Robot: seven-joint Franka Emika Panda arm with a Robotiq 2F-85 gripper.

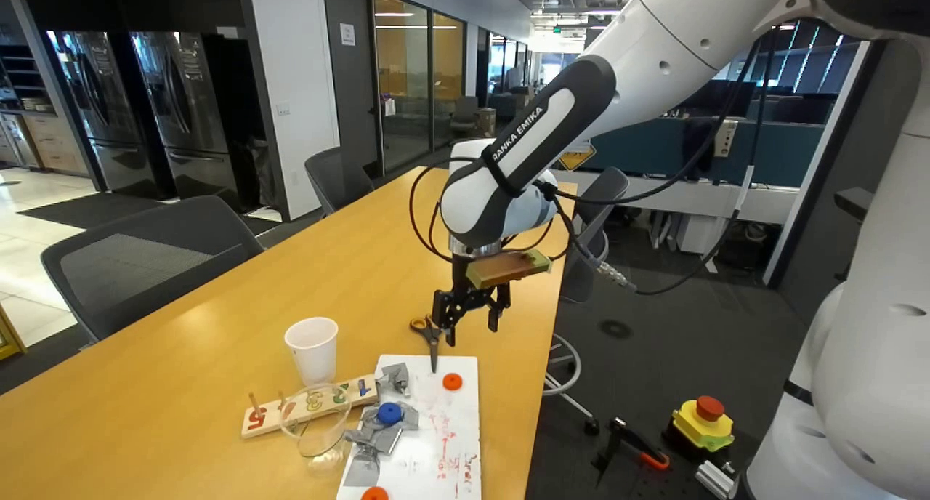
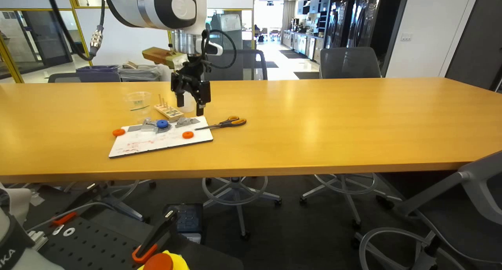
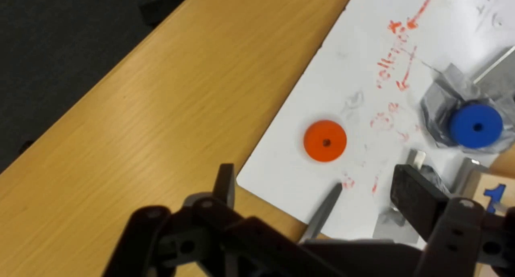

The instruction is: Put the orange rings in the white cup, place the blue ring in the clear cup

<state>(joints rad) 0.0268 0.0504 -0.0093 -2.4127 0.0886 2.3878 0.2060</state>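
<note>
Claw (image 3: 316, 180) is spread apart, nothing gripped; scissors (image 3: 325, 210) might get snagged if the orange ring (image 3: 325, 141) near their tip is approached too low, tbh.

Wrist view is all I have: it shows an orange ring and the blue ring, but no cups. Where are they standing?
Observer: In both exterior views, the white cup and the clear cup stand on opposite long sides of the wooden number board.
Operator: Good. Besides the orange ring I can see, is there another?
Observer: Yes, a second orange ring lies at the end of the whiteboard away from the scissors.
</note>
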